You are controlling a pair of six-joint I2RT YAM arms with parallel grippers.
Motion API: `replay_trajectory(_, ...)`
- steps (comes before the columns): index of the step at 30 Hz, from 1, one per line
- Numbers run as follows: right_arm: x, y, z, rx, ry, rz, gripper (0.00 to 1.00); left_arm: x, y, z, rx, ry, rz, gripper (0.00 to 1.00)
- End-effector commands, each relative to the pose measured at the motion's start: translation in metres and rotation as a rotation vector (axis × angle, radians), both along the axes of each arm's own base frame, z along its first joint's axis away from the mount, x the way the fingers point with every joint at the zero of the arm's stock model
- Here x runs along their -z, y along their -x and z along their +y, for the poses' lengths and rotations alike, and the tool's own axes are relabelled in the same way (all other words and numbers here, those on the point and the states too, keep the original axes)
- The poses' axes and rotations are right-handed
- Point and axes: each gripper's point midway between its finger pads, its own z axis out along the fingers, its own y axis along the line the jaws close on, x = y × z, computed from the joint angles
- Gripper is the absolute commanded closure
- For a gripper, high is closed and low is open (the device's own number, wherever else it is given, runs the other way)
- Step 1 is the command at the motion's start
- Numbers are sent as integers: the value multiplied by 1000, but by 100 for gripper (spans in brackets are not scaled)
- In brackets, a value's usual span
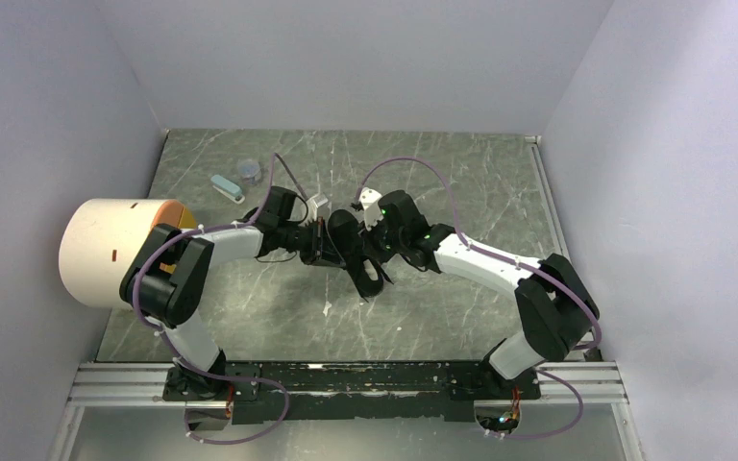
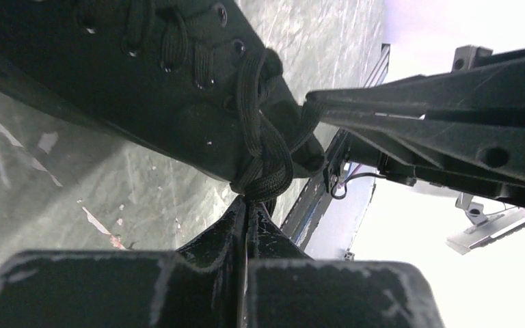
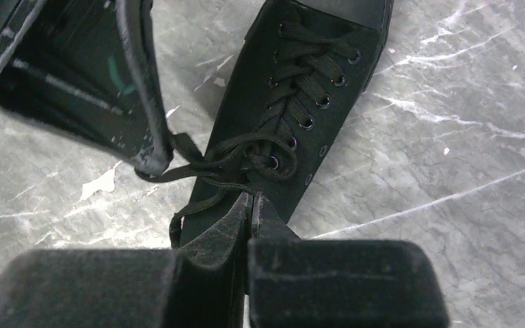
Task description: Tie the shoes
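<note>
The black shoe [image 1: 369, 277] lies on the marble table between both grippers. It fills the right wrist view [image 3: 314, 89], toe at the top, laces crossed into a loose knot [image 3: 246, 154] near the collar. My left gripper [image 1: 321, 244] is shut on a thick fold of black lace [image 2: 266, 157] that runs from the shoe [image 2: 143, 89] into its jaws [image 2: 249, 205]. My right gripper [image 1: 381, 248] is shut on a lace strand at the knot, its tips [image 3: 251, 198] right over the shoe's collar. The left fingers [image 3: 137, 96] show there pinching a lace end.
A large cream roll with an orange end [image 1: 113, 252] lies at the table's left edge beside the left arm. A small blue-and-white object [image 1: 228, 188] and a grey round cap [image 1: 248, 171] sit at the back left. Walls close in on three sides.
</note>
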Motion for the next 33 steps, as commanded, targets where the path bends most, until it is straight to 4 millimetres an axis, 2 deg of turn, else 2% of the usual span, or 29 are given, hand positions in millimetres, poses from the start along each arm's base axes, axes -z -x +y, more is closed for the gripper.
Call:
replay_trajectory(1, 5, -1, -6, 49, 34, 52, 100, -2, 10, -7, 27, 6, -46, 95)
replay_trajectory(5, 6, -1, -12, 71, 31, 59, 100, 9, 15, -6, 35, -54, -50, 94)
replay_trajectory(9, 12, 10, -6, 36, -2, 118, 99, 17, 16, -4, 33, -79, -43, 91)
replay_trajectory(12, 18, 9, -13, 63, 30, 113, 99, 15, 13, -2, 49, -98, -67, 80)
replay_trajectory(15, 16, 9, -15, 59, 32, 103, 99, 13, 8, 3, 64, -126, -108, 68)
replay_trajectory(21, 12, 15, -16, 48, 10, 90, 98, -5, -4, 22, 26, -128, -181, 46)
replay_trajectory(26, 8, 12, -16, 59, -12, 61, 98, -22, -13, 40, -54, -84, -195, 39)
replay_trajectory(30, 8, 10, -12, 48, -6, 73, 98, -47, -26, 32, -58, -6, -248, 35)
replay_trajectory(33, 8, 12, -10, 42, -21, 79, 97, -55, -42, 22, -50, 17, -263, 36)
